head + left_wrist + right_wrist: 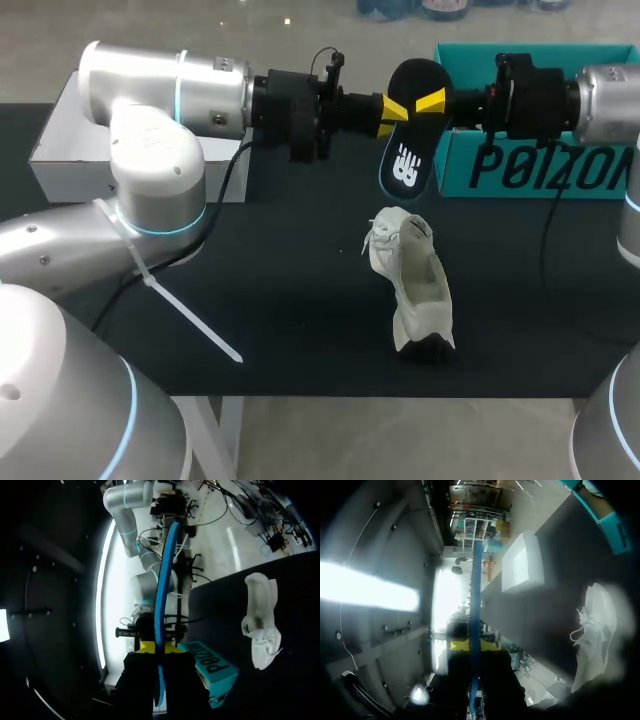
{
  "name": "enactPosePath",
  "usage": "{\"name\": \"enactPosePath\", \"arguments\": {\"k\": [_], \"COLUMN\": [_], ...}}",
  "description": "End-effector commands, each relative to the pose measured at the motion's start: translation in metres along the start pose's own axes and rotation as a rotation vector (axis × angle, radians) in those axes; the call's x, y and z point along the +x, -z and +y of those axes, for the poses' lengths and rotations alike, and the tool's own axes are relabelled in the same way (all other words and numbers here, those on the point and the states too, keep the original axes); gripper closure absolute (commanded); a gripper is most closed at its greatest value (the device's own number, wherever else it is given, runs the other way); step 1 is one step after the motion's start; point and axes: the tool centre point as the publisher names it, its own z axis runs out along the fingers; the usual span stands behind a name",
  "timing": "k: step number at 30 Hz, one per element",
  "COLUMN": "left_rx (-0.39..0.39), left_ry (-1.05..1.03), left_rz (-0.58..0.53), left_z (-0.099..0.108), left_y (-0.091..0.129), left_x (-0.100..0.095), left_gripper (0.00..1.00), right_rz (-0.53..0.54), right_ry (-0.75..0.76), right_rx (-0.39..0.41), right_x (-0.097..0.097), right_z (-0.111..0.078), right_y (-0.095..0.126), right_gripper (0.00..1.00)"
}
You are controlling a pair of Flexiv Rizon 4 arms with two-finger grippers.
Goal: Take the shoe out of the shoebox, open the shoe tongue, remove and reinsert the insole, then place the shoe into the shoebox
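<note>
Head view, starting at the left gripper (395, 108): fingers drawn in to a narrow gap, yellow tips pressed on both faces of a thin black foam insole with a blue edge (408, 150). Opposite, at the right gripper (432, 101): the same narrow pinch, clamped on the same insole from the other side. Insole held in the air by both, free end hanging down, above and beyond the white knit lace-up shoe (415, 285), not touching it.

Shoe alone on the black tabletop (280, 300), laced end toward the insole, a dark patch at the end nearer the table's front edge.

Beyond the shoe on the right arm's side, well apart: open teal cardboard shoebox (520, 170) at the table's far edge. Beyond the shoe on the left arm's side, farther off: plain white box (60, 140) at the far corner.

Left wrist view: insole edge-on, running straight out between the dark fingers; shoe off to one side on the table, teal shoebox near it.

Right wrist view: again edge-on between the fingers, shoe off to one side of it on the table, white box farther out.

Count: two grippers, one insole, two shoes (one on the table, one in the teal shoebox), one teal shoebox, one white box.
</note>
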Motion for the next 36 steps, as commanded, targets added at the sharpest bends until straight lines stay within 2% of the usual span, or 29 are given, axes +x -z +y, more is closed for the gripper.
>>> {"name": "enactPosePath", "arguments": {"k": [1,7,8,9,11,26,36], "left_rx": [-0.010,-0.026,-0.028,-0.030,-0.032,-0.024,-0.018], "left_ry": [0.007,0.010,0.009,0.009,0.008,0.028,0.047], "left_rz": [0.010,0.018,0.020,0.021,0.022,0.007,0.003], "left_z": [0.000,-0.001,-0.001,-0.001,-0.001,-0.008,-0.018], "left_y": [-0.001,0.005,0.006,0.007,0.008,0.023,0.037], "left_x": [0.000,0.003,0.003,0.003,0.003,0.002,0.001], "left_gripper": [1.00,1.00,1.00,1.00,1.00,1.00,1.00], "right_rz": [-0.004,-0.004,-0.004,-0.004,-0.004,-0.004,-0.226], "right_ry": [-0.002,-0.002,-0.002,-0.002,-0.002,-0.002,0.102], "right_rx": [0.002,0.002,0.002,0.002,0.002,0.002,-0.056], "right_x": [0.000,0.000,0.000,0.000,0.000,0.000,0.001], "right_z": [-0.001,-0.001,-0.001,-0.001,-0.001,-0.001,-0.008], "right_y": [-0.002,-0.002,-0.002,-0.002,-0.002,-0.002,0.060], "right_gripper": [1.00,1.00,0.64,0.51,0.00,0.00,0.00]}}
